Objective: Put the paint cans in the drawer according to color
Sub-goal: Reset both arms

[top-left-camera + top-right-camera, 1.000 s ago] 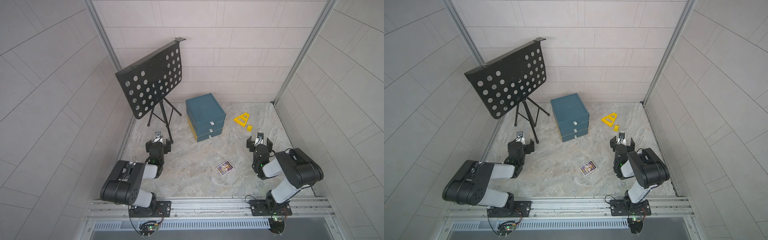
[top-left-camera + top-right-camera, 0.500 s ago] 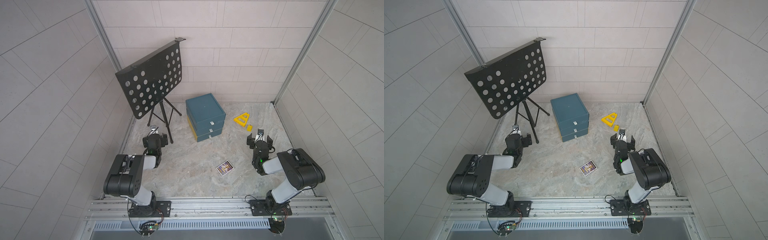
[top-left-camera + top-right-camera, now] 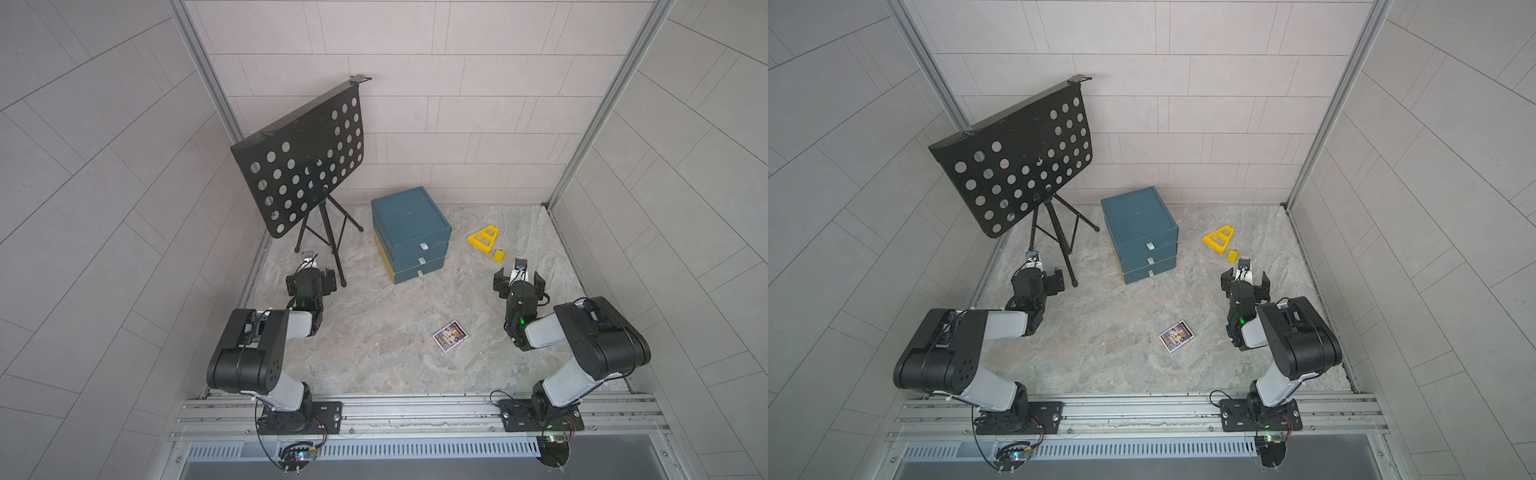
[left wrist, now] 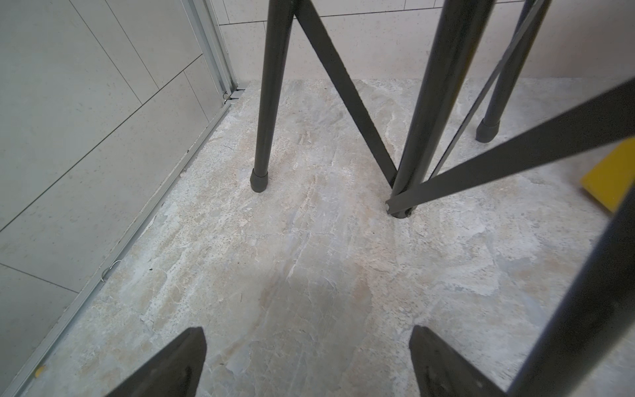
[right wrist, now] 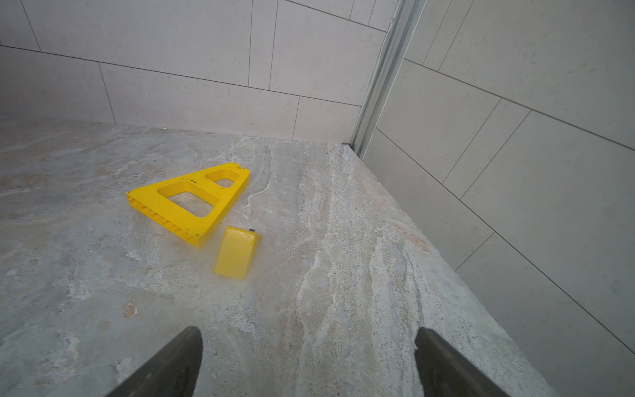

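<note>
Drawer unit (image 3: 409, 226), three stacked drawers all pushed in, stands at the back-centre of the worktop (image 3: 374, 353), between the black music stand (image 3: 303, 166) and the yellow triangular frame (image 3: 482, 240). Left jaws stand apart and empty over bare worktop beside the stand's legs (image 4: 266, 103); right jaws stand apart and empty near the small yellow block (image 5: 235, 252).

Robot lab test cell: a stone-pattern tabletop (image 3: 374, 353) is boxed in by pale tiled panels (image 3: 457, 104) and aluminium corner posts (image 3: 607, 104); arm bases (image 3: 299, 415) are bolted to a slotted metal rail (image 3: 415, 410) at frame bottom, circuit boards (image 3: 301, 456) left exposed.
</note>
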You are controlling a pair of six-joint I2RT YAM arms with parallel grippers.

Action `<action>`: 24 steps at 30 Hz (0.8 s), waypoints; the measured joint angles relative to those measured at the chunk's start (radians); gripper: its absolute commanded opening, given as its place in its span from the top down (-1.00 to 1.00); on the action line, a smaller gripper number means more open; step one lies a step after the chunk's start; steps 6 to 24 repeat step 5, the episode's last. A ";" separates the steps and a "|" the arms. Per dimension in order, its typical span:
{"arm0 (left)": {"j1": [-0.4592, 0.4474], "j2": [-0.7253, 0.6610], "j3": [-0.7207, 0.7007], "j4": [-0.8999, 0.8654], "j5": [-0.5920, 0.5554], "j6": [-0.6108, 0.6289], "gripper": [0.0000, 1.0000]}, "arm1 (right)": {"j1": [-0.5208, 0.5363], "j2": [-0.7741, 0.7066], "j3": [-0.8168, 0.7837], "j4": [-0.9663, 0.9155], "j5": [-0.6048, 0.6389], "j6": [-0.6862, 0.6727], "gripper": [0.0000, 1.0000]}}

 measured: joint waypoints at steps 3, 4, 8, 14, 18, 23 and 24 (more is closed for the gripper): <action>0.000 0.000 0.000 0.000 0.000 0.000 -1.00 | -0.002 0.000 0.005 -0.021 -0.003 0.004 -1.00; 0.000 0.000 0.000 0.000 0.000 0.000 -1.00 | -0.006 -0.001 0.010 -0.034 -0.008 0.007 -1.00; 0.000 0.000 0.000 0.000 0.000 0.000 -1.00 | -0.011 -0.002 0.016 -0.047 -0.011 0.010 -1.00; 0.000 0.000 0.000 0.000 0.000 0.000 -1.00 | -0.011 -0.002 0.016 -0.047 -0.011 0.010 -1.00; 0.000 0.000 0.000 0.000 0.000 0.000 -1.00 | -0.011 -0.002 0.016 -0.047 -0.011 0.010 -1.00; 0.000 0.000 0.000 0.000 0.000 0.000 -1.00 | -0.011 -0.002 0.016 -0.047 -0.011 0.010 -1.00; 0.000 0.000 0.000 0.000 0.000 0.000 -1.00 | -0.011 -0.002 0.016 -0.047 -0.011 0.010 -1.00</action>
